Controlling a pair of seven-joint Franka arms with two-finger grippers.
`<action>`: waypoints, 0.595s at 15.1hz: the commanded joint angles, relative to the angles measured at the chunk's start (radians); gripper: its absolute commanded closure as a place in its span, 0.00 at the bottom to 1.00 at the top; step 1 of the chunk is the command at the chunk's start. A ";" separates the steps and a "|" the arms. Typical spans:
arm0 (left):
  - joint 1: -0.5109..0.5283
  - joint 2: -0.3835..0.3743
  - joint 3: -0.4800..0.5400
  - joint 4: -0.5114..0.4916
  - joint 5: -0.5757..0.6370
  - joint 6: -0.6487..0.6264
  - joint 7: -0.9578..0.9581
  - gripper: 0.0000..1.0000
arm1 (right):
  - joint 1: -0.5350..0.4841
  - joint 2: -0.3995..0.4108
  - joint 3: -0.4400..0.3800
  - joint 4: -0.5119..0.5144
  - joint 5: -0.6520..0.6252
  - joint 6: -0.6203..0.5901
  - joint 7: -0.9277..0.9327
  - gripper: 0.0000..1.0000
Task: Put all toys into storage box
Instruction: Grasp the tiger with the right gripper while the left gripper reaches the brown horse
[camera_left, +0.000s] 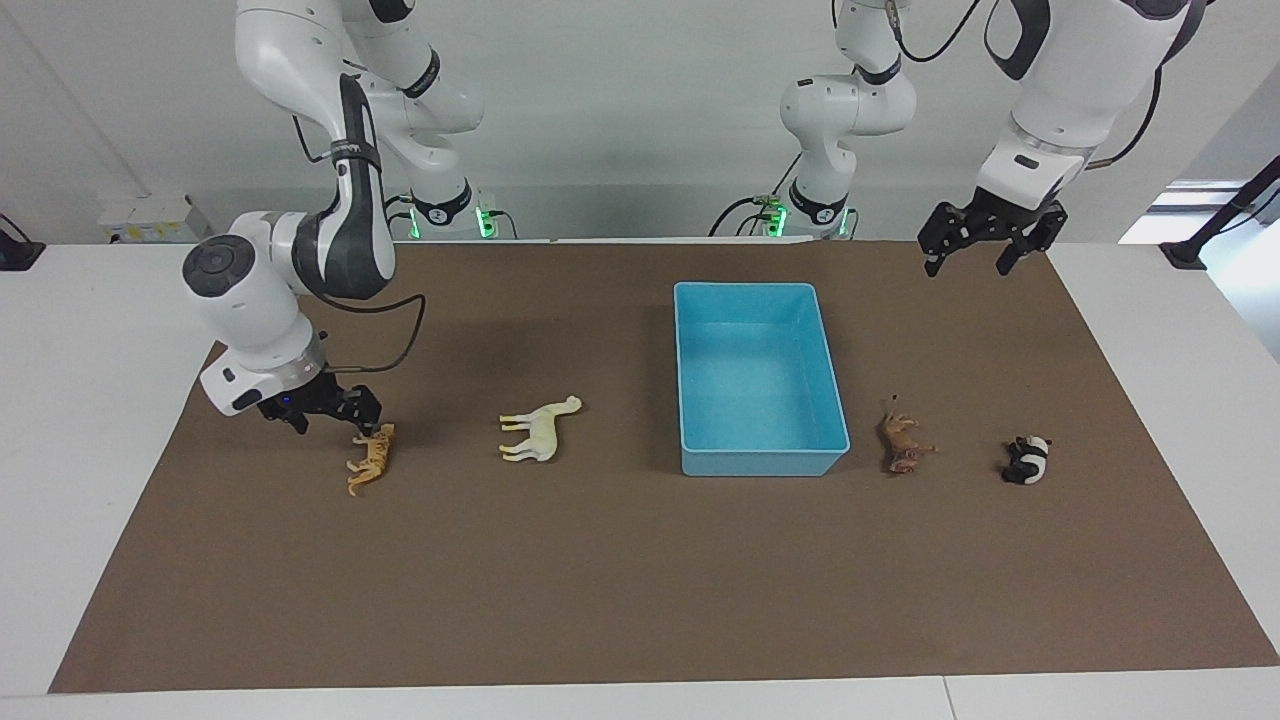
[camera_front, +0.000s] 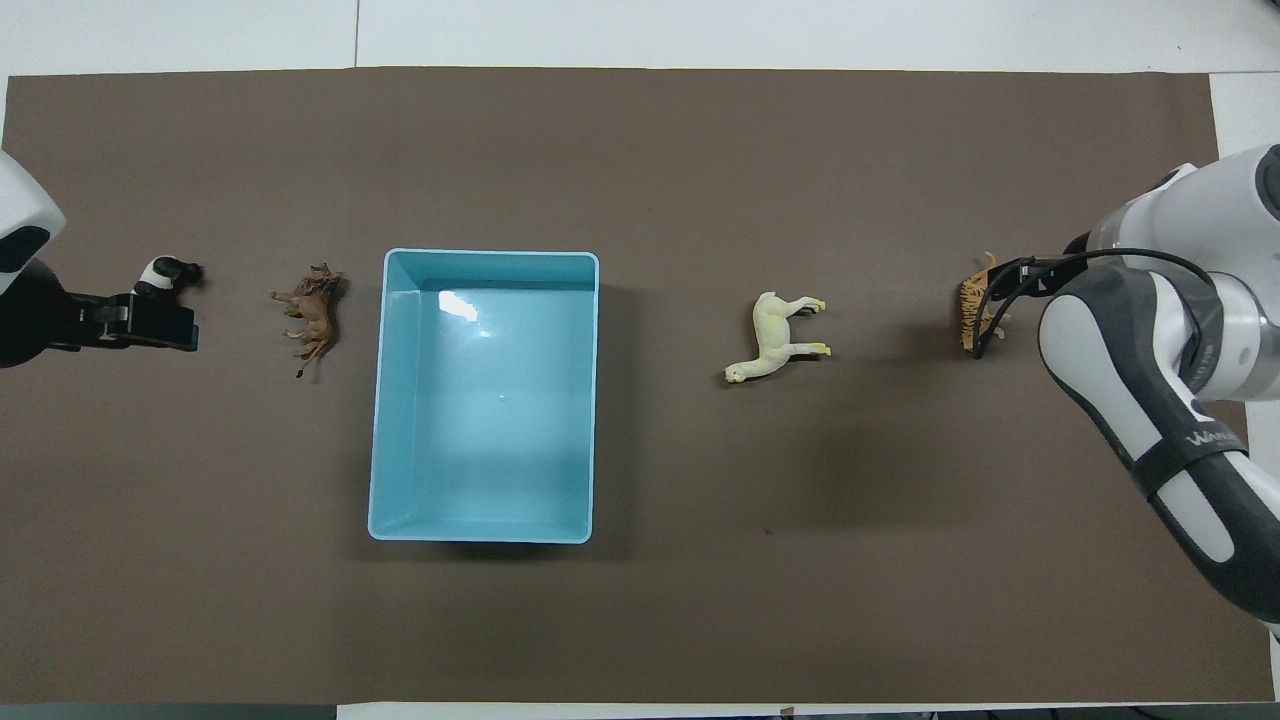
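Down at the right arm's end of the brown mat, the right gripper sits low, its dark fingers right at the head end of the orange striped tiger; they are spread wide, and nothing shows the toy lifted. To do this pick well, the fingers should straddle the tiger's narrow body across its width, settle level with the mat, and close on the torso, not on a leg or the tail, so the figurine does not twist out on the way up. The tiger lies on its side, small and slender, and will likely be light and a little slippery. Beside it, toward the middle, the cream-white horse also lies on its side. The light-blue storage box stands mid-table with nothing visible inside. Toward the left arm's end lie the brown maned lion, just beside the box, and then the black-and-white panda. Over the middle of the mat's edge at that end, the left gripper waits raised, jaws spread wide and empty.
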 joint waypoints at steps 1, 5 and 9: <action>0.050 0.100 -0.005 -0.046 0.017 0.170 -0.003 0.00 | 0.031 0.055 0.005 -0.003 0.002 0.061 0.023 0.00; 0.107 0.226 -0.005 -0.113 0.018 0.373 -0.003 0.00 | 0.034 0.081 0.005 -0.005 0.002 0.097 0.027 0.00; 0.070 0.234 -0.006 -0.314 0.017 0.617 -0.029 0.00 | 0.031 0.083 0.005 -0.014 0.002 0.092 0.026 0.00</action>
